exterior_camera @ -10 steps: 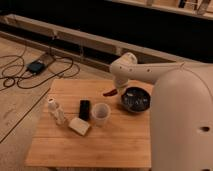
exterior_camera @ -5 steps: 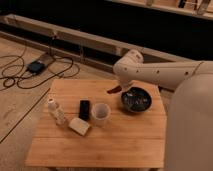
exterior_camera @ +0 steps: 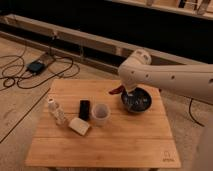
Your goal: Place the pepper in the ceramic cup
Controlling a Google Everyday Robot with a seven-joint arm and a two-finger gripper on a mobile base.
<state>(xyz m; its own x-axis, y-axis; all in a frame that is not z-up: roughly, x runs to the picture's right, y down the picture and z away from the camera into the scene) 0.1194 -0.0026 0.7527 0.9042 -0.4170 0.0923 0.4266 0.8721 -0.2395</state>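
Note:
The pepper (exterior_camera: 116,91) is small and red and sticks out to the left of my gripper (exterior_camera: 125,93). The gripper hangs from the white arm that reaches in from the right, and it is shut on the pepper. It holds the pepper above the table, just over the left rim of the dark bowl (exterior_camera: 137,102). The ceramic cup (exterior_camera: 100,114) is whitish, stands upright and looks empty. It is to the lower left of the gripper and apart from it.
On the wooden table (exterior_camera: 125,145) a small white bottle (exterior_camera: 56,111) stands at the left. A black flat object (exterior_camera: 85,109) lies beside the cup and a pale block (exterior_camera: 80,126) in front of it. Cables (exterior_camera: 30,70) lie on the floor at the left.
The arm and gripper have shifted a little to the right, closer to the dark bowl's rim. The things on the table have not moved.

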